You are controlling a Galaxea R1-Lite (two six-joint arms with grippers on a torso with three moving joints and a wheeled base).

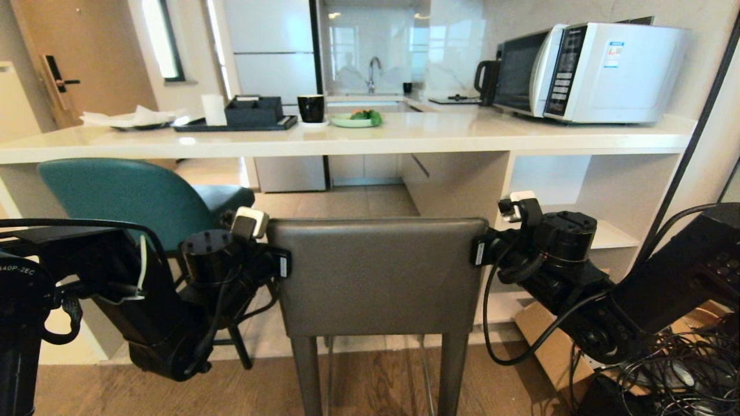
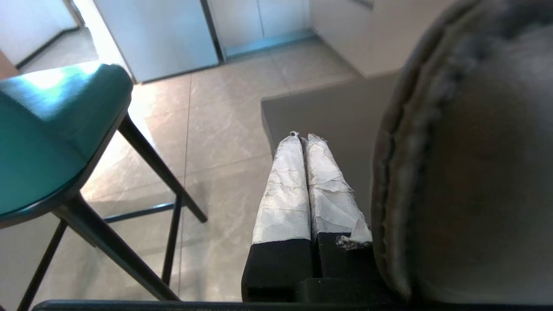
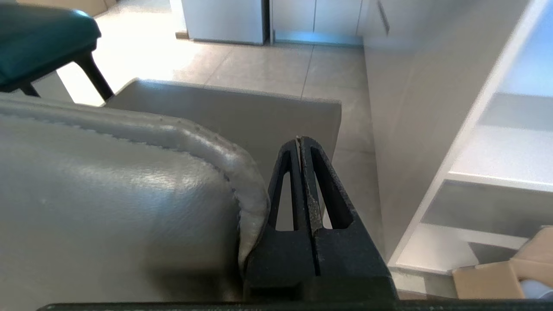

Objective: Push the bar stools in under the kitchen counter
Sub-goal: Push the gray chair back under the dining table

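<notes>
While the grey stool (image 1: 378,277) stands before the desk (image 1: 404,136), both grippers, left (image 2: 302,137) and right (image 3: 299,139), flank its back, fingers pressed together, holding nothing.

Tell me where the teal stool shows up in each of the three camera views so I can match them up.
Head view: teal stool at left, seat tucked under the kitchen counter.
Left wrist view: seat and black legs fill the left edge.
Right wrist view: only a corner of the seat, top left.
Shared landmark: the grey stool, beside the teal one in every view.
</notes>
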